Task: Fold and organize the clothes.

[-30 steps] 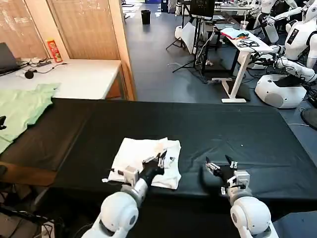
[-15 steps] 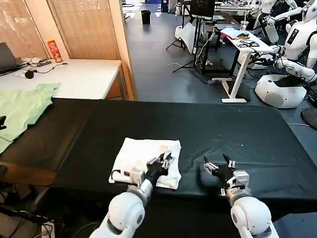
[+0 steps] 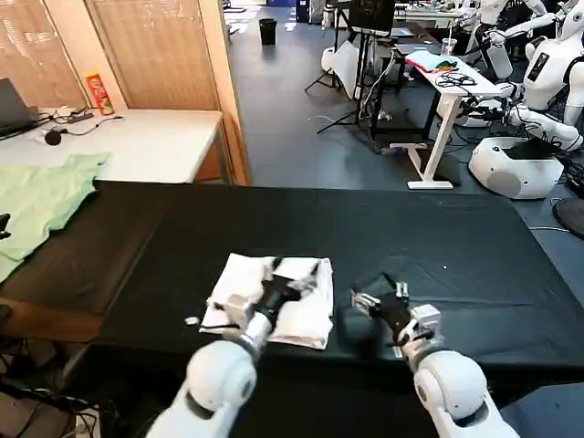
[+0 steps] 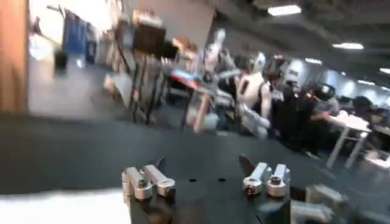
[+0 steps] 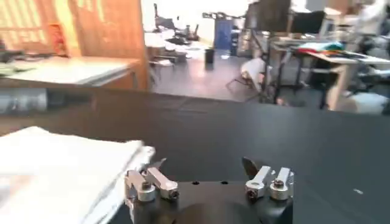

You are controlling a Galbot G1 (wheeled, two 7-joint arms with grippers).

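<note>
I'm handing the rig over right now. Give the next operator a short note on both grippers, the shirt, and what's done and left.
Left gripper: open, empty, over the folded white cotton T-shirt near the front edge of the black table.
Right gripper: open, empty, over bare table just right of the shirt.
Done: shirt lies folded into a compact rectangle, held by neither gripper.
Left: judge whether the bundle needs squaring up or moving. The light green garment at the table's far left is not part of the job.

White folded T-shirt (image 3: 274,292) seen lower centre on black table cover (image 3: 365,228). Light green garment (image 3: 41,201) noted at left edge. Black-and-silver grippers: left (image 3: 290,278), right (image 3: 379,290). White table (image 3: 137,141) upper left, red-yellow can (image 3: 99,92) on it.
</note>
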